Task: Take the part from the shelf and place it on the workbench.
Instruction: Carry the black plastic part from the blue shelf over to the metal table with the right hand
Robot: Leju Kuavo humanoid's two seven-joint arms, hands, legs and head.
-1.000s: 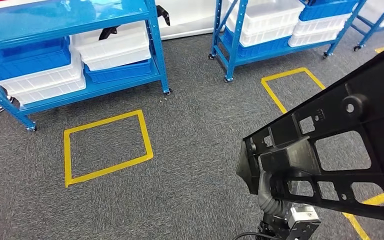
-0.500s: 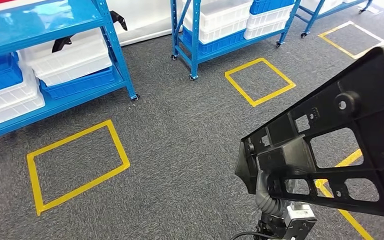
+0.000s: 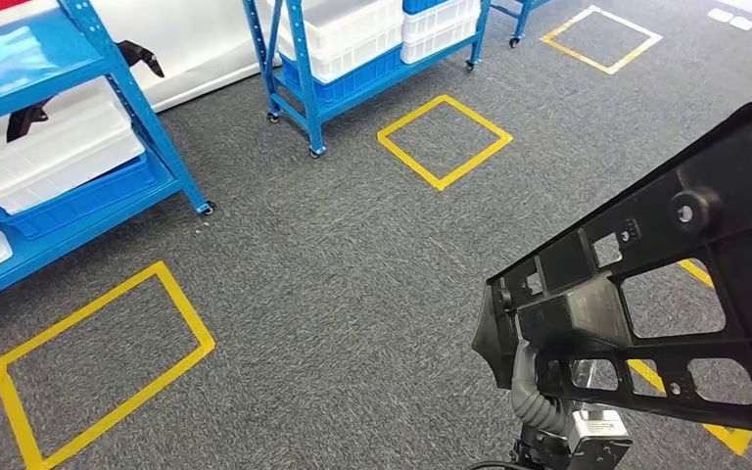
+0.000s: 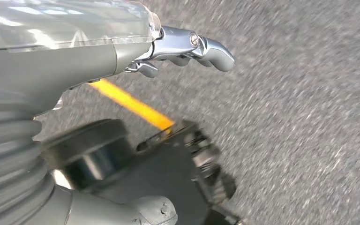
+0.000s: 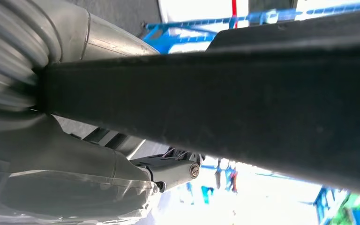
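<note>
The right robot hand (image 5: 168,171) is gripping the black part (image 3: 666,294), carrying it near right above the carpet. The left robot hand (image 4: 187,49) is hanging with loosely extended fingers, grasping nothing. Blue shelves (image 3: 69,117) are standing far left.

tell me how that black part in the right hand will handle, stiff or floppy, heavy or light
Probably stiff: the black part looks like ribbed moulded plastic and juts out flat with no visible sag. Likely light for its size, since open cut-outs run through it. It is long and seems gripped near one end, so it may lever in the right hand as the robot turns.
</note>
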